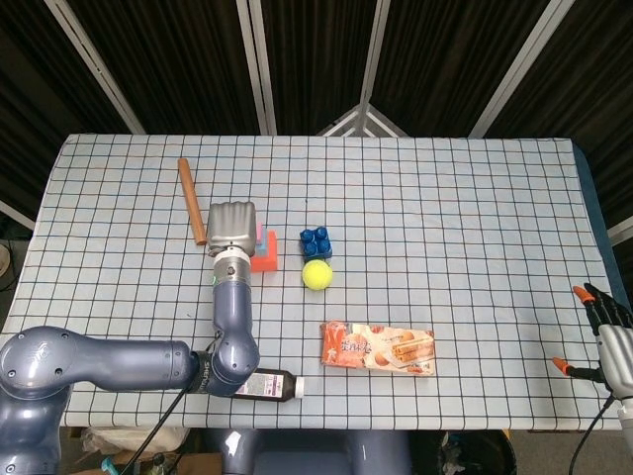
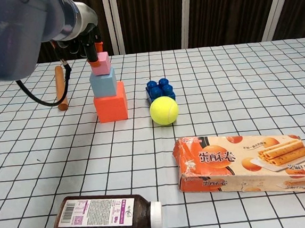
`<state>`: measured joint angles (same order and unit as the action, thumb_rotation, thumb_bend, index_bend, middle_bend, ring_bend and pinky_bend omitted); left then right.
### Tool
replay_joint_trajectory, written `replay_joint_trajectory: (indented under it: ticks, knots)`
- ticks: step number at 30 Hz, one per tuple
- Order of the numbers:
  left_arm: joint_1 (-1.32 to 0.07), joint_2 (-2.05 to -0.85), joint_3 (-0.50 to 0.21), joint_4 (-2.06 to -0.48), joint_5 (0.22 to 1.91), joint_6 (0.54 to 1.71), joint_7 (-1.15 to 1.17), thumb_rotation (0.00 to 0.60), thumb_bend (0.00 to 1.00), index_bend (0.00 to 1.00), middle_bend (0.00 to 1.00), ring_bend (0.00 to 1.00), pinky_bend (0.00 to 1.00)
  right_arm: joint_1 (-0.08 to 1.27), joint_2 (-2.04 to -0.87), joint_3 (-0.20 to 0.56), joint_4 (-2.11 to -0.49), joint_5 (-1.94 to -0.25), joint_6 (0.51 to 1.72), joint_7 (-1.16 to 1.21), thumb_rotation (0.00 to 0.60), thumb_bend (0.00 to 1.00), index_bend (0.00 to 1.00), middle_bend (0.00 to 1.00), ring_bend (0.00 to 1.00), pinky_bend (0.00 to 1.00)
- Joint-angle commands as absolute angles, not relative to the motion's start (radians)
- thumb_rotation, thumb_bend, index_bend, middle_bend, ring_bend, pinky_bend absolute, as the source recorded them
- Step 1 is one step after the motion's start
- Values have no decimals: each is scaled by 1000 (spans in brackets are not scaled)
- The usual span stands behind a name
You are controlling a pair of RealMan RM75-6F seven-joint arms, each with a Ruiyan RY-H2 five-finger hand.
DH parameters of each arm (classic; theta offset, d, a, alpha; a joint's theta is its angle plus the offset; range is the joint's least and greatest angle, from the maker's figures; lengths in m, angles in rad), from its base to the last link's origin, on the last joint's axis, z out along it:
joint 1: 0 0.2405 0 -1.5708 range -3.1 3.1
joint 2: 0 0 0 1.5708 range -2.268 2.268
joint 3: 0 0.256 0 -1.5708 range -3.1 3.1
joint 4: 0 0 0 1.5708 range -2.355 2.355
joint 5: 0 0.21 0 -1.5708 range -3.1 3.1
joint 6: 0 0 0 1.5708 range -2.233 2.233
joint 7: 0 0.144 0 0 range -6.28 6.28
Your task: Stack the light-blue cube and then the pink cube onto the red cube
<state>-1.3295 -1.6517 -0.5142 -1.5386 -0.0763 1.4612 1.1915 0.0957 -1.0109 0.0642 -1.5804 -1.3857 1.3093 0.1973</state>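
The red cube stands on the checked cloth with the light-blue cube on top of it. The pink cube rests, slightly tilted, on the light-blue cube. My left hand pinches the pink cube from above and the left with its orange-tipped fingertips. In the head view my left hand covers most of the stack, so only the right sides of the three cubes show. My right hand hangs off the table's right edge, its fingers apart and holding nothing.
A wooden stick lies left of the stack. A dark-blue studded block and a tennis ball sit just to its right. A biscuit box and a lying brown bottle are near the front edge.
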Motion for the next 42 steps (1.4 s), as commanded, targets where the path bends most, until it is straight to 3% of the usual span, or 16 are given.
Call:
replay_joint_trajectory:
  ticks: [1,42]
  knots:
    - [-1327,-1655,-518,-1538,-70,1460,1194,600,424,504,806,792,952,95,-1011,64,-1581,-1387,1311,197,600,128,1,7,29,103]
    - [-1282,-1653,-552,-1568,-45,1466,1241,600,424,506,808,793,952,98,-1011,63,-1589,-1380,1302,183,600,129,1,7,29,103]
